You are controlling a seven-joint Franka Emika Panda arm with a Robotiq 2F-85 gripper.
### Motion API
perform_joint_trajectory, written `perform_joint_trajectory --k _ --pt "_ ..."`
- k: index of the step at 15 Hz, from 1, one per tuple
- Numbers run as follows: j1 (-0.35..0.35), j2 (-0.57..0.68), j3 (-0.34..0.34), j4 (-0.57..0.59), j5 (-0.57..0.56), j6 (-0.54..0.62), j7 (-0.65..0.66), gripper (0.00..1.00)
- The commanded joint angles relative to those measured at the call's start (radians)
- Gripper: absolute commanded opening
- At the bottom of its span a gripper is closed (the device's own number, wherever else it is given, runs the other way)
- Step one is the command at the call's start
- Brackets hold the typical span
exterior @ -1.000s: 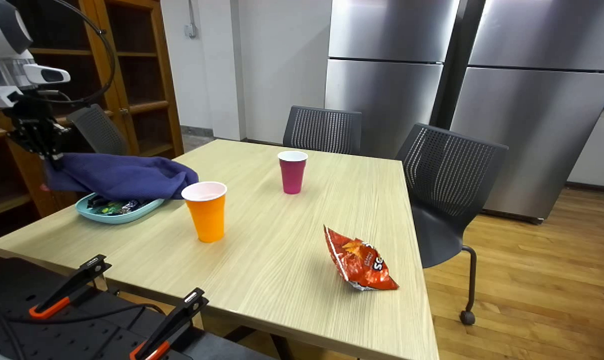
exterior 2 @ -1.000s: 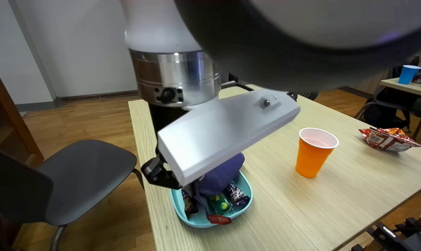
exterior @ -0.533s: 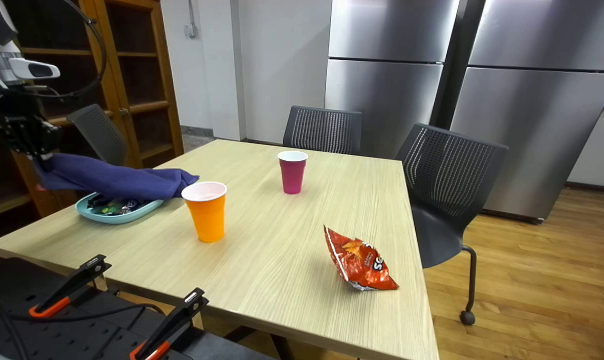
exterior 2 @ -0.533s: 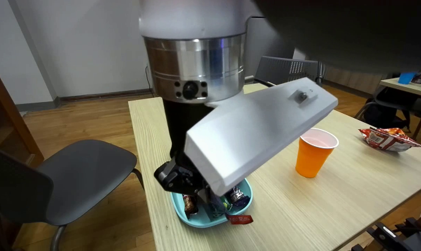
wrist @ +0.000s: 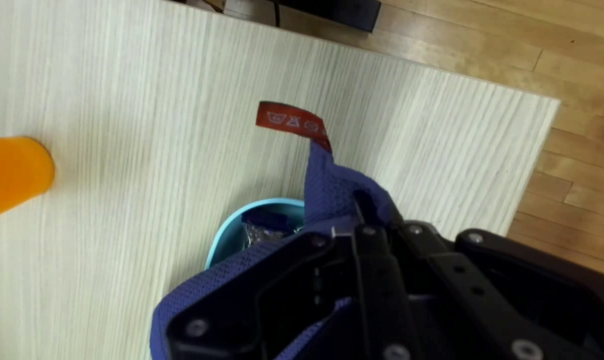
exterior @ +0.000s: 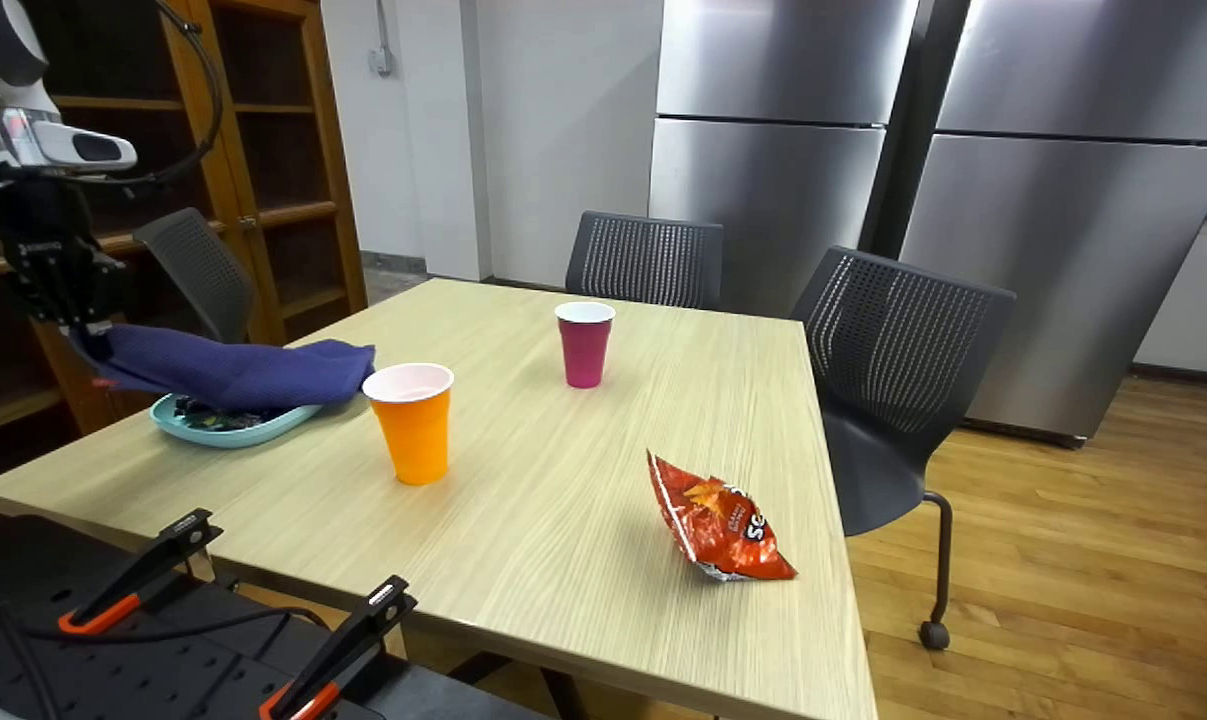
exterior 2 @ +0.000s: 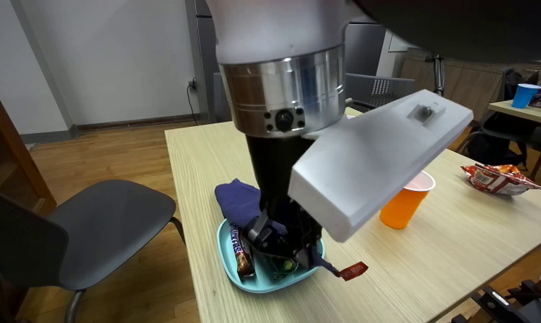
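My gripper (wrist: 378, 207) is shut on one corner of a purple-blue cloth (wrist: 327, 195). A red care tag (wrist: 291, 120) sticks out past the fingertips. The cloth (exterior: 253, 372) stretches from the gripper (exterior: 93, 342) across a light-blue tray (exterior: 228, 438), its far end near the tabletop. Between the gripper (exterior 2: 306, 255) and the tray's far rim, a folded part of the cloth (exterior 2: 236, 202) shows. Wrapped snacks lie in the tray, among them a Snickers bar (exterior 2: 241, 255) and a green packet (exterior 2: 283, 268). The arm hides part of the tray.
An orange cup (exterior: 413, 440) stands close to the tray. A magenta cup (exterior: 585, 350) stands farther back, and a red chip bag (exterior: 723, 525) lies near the table's end. Dark chairs (exterior: 903, 400) surround the table. Clamps (exterior: 143, 575) grip a black board by the table's edge.
The gripper has shifted sideways, pulling the held corner along. The cloth's far end has drawn back toward the tray. The red tag has moved outward beyond the tray's rim.
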Motion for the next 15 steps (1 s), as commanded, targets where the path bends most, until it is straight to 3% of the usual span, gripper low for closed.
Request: perform_joint_trajectory --k 1,15 --pt "-0.041 0.03 0.04 0.02 0.027 -0.074 -0.048 0.01" --pt "-0.029 0.198 0.025 0.139 0.02 -0.065 -0.033 0.01"
